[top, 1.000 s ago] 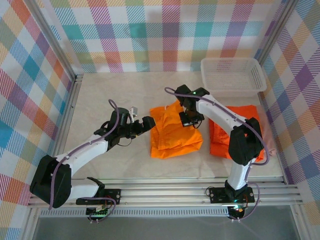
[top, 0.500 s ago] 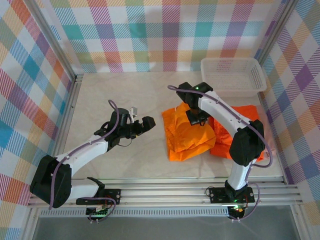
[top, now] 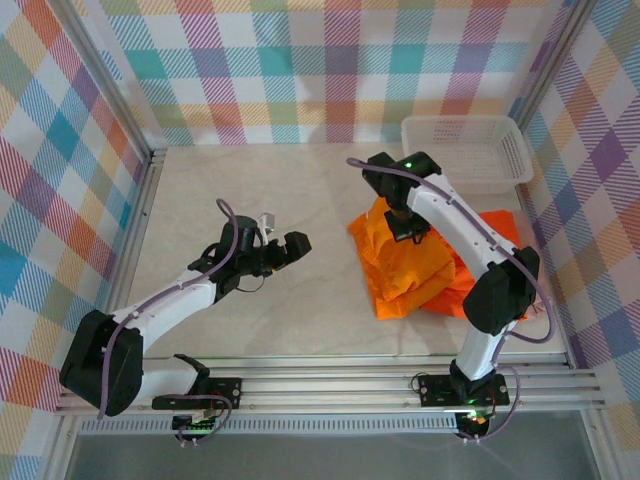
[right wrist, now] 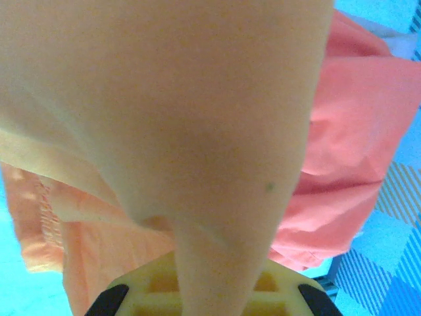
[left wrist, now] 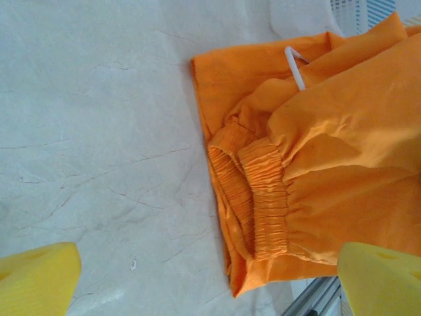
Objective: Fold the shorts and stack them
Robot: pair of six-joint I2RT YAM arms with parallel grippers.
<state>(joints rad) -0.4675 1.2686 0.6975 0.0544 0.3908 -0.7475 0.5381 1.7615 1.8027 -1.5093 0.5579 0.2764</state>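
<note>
Pastel plaid walls (top: 300, 70) close round the pale table (top: 260, 190) I work on. From above, the yellow-orange shorts (top: 405, 265) lie bundled right of the middle. Their right side overlaps the bright orange shorts (top: 495, 235), which lie flat near the right wall.

My right pincer (top: 405, 226) is clamped on a pinch of the yellow-orange shorts at their far edge. My right wrist view makes that grip plain: the cloth narrows to a tight tuck between my yellow pads (right wrist: 151, 296). Past it shows the redder cloth of the bright orange shorts.

My left wrist view gives what the others do not. It shows the gathered waistband (left wrist: 263, 197) doubled on itself, a white drawstring (left wrist: 296, 66) lying on the cloth beyond it, and fine cracks across the table. My yellow fingertips (left wrist: 36, 280) sit at the two bottom corners of that view, wide apart, gripping nothing.

Seen from above, my left pincer (top: 296, 246) hangs left of the shorts with a clear gap between, pointing toward them. My left arm runs low from its base at the near left corner, slanting up and to the right. My right arm stands up from its base at the near right and elbows out toward the right wall. Its forearm reaches back and leftward, with the wrist bent down over the shorts.

A white mesh basket (top: 465, 150) sits in the far right corner, near that wrist.
</note>
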